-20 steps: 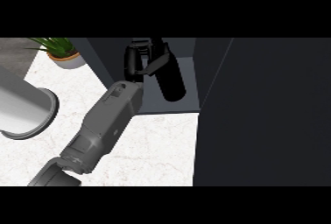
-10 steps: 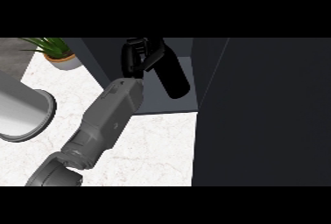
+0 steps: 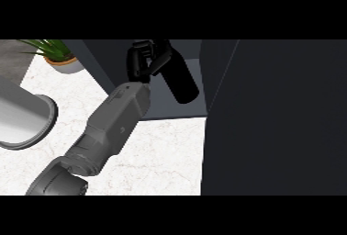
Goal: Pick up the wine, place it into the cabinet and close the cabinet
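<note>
Head view: one grey forearm [image 3: 112, 126] comes up from the lower left edge & reaches diagonally into the open cabinet [image 3: 163, 108]. By the rig's rule it sits on the view's left, so it reads as the left arm. Its black left hand [image 3: 143, 59] is inside the cabinet opening, fingers curled round the upper part of the wine [image 3: 177, 78], a dark bottle. Bottle is tilted, its wider end pointing down & to the right, low end just above the cabinet's grey floor; can't tell whether it touches that floor. Hand hides part of the bottle top. Cabinet door [image 3: 278, 119] stands open, a big dark panel filling the right side of the view, edge just beside the bottle. White marble counter [image 3: 163, 156] runs under the forearm. Potted plant [image 3: 59, 55] sits at upper left on the counter, well apart from the hand. Grey cylinder w/ a dark rim [image 3: 20, 124] lies at the left edge, near the elbow. Right hand doesn't show.
</note>
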